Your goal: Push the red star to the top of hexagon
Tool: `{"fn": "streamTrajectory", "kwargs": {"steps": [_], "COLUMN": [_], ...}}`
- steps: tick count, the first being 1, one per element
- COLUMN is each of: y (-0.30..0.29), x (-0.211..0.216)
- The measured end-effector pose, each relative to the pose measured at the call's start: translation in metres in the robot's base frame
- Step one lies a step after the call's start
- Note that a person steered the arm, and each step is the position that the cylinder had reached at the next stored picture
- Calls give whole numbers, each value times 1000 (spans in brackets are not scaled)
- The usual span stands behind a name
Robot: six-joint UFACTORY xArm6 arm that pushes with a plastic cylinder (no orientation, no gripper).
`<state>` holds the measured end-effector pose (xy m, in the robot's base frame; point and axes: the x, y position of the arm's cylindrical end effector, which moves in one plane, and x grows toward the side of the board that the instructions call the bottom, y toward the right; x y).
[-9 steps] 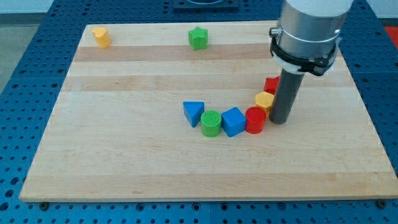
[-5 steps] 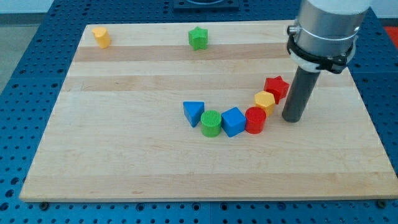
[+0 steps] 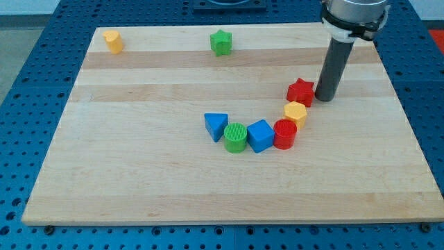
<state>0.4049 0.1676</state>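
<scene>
My tip [image 3: 325, 98], the bare rod end that serves as end effector and has nothing to open or close, sits on the surface [image 3: 139, 180] just to the view's right of the red star [image 3: 300, 91], touching it or nearly so. The red star lies directly above the yellow hexagon [image 3: 295, 112], touching its upper edge. I judge any further nudge runs toward the view's left.

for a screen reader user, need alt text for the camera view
My tip sits just right of the red star, which lies above the yellow hexagon on a wooden board.
</scene>
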Motion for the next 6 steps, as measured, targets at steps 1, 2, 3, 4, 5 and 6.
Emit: {"fn": "streamTrajectory", "kwargs": {"steps": [1, 2, 3, 4, 5, 6], "y": [1, 1, 1, 1, 8, 9], "x": [-9, -26, -37, -37, -37, -36]}}
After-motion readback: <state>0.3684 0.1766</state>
